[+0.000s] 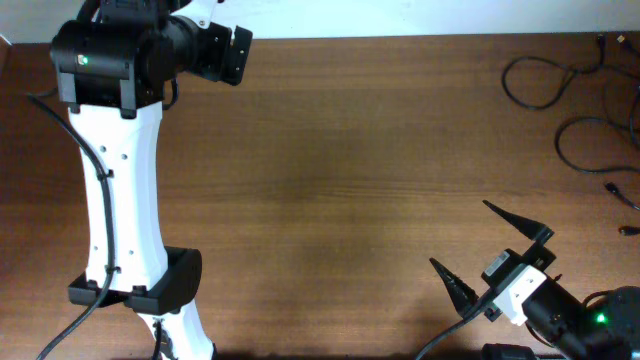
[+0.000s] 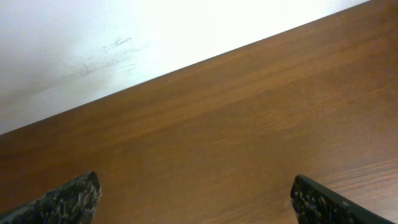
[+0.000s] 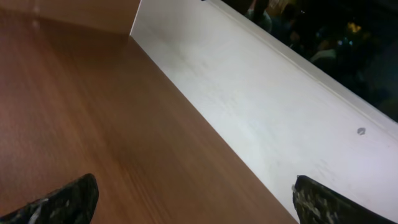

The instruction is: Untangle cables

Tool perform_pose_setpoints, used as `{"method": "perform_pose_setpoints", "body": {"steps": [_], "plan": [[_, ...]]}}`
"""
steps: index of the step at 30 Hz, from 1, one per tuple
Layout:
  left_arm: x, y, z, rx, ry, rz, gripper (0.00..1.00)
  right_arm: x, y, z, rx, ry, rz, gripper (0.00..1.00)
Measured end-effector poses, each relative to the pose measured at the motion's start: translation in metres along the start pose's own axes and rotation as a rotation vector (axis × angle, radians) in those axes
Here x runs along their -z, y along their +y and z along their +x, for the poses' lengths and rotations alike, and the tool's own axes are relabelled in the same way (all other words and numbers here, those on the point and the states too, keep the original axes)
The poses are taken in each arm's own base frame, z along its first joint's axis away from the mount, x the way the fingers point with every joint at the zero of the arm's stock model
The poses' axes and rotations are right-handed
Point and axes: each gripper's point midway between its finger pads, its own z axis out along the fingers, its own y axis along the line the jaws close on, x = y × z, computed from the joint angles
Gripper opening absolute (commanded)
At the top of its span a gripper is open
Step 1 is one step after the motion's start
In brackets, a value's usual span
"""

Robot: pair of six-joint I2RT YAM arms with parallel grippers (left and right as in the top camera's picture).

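Thin black cables [image 1: 575, 105] lie in loose loops at the table's far right corner, with small plug ends [image 1: 612, 189] near the right edge. My right gripper [image 1: 462, 235] is open and empty at the front right, well short of the cables. My left gripper [image 1: 240, 52] is at the back left by the table's far edge; its fingertips [image 2: 196, 196] are wide apart with only bare wood between them. The right wrist view shows open fingertips [image 3: 196, 199] over wood and a white wall. No cable shows in either wrist view.
The brown wooden table [image 1: 340, 170] fills the overhead view. My left arm's white link [image 1: 120, 190] stretches along the left side. A white wall [image 2: 124, 37] borders the far edge of the table.
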Motion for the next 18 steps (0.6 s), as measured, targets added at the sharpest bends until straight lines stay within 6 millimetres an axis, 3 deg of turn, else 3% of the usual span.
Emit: {"method": "perform_pose_setpoints", "body": {"steps": [16, 18], "plan": [[0.0000, 0.0011, -0.0002, 0.000, 0.000, -0.006, 0.99, 0.0001, 0.0050, 0.0064, -0.016, 0.023, -0.018, 0.99], [0.0002, 0.0012, -0.0098, 0.000, -0.040, -0.003, 0.99, 0.0001, 0.0049, 0.0064, -0.016, 0.023, -0.017, 0.99]]}}
